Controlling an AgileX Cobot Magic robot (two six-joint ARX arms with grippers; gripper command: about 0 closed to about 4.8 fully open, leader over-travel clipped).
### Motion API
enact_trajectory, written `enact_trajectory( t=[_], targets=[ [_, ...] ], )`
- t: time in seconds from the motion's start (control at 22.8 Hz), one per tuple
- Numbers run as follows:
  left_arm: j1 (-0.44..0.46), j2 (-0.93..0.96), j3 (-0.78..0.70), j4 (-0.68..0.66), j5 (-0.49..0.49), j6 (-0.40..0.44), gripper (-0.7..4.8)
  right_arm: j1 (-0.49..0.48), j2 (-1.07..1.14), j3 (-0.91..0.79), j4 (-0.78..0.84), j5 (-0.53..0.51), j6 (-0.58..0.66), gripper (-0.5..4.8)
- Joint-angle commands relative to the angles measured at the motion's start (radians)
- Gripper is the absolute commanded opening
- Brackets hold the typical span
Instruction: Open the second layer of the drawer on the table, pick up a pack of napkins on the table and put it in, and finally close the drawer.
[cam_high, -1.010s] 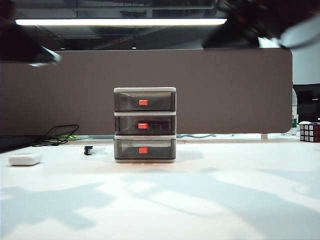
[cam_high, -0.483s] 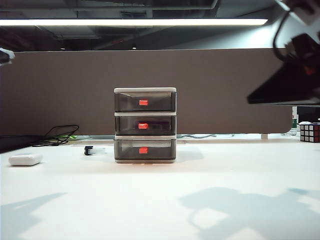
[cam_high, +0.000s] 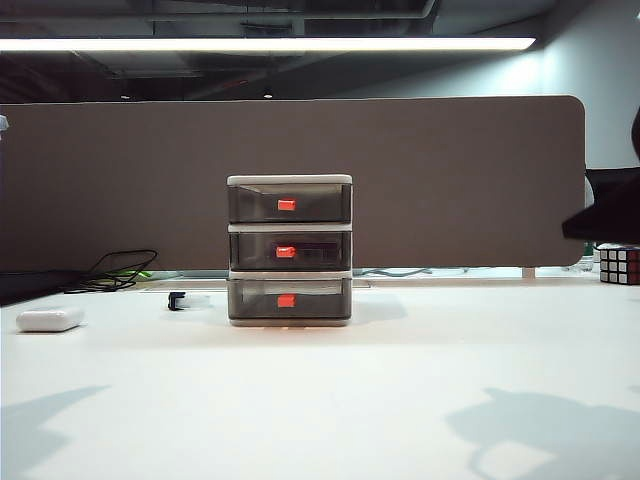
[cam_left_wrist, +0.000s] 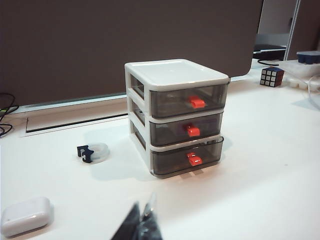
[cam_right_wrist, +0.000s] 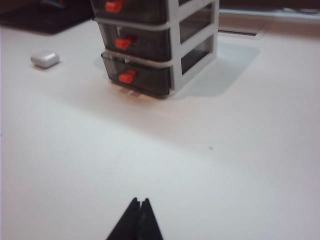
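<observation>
Drawer (cam_high: 289, 250) mid-frame on desk (cam_high: 320, 390), all layers shut, left claw (cam_left_wrist: 142, 225) and right claw (cam_right_wrist: 138, 220) closed, empty, well clear of it

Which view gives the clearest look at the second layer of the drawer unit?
The exterior view: it faces the second layer square on, shut, with a dark shape dimly visible through its front. The left wrist view shows it at an angle, also shut. The right wrist view catches it near the frame's edge, blurred.
</observation>
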Motion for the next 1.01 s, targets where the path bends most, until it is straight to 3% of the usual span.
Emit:
enact_trajectory(
  t=[0.04,0.31,0.66,1.01],
  targets=[
    [0.0,0.0,0.006,0.014,-0.004,0.008,-0.06,-0.001,-0.03,-0.006,0.004,0.005,-0.03,-0.05],
    [0.007,0.0,0.006,0.023,-0.039,0.055,-0.06,-0.079,-0.084,-0.006,-0.031,-0.004,-0.08,-0.05],
    [0.098,0.0,0.006,0.062,-0.04,0.075,-0.06,-0.373,-0.184,-0.006,-0.072,-0.161,-0.086,-0.05],
    [0.184,0.0,0.006,0.071,0.049,0.105,-0.06,-0.401,-0.3,-0.006,-0.13,-0.13,-0.105,-0.05]
  ],
)
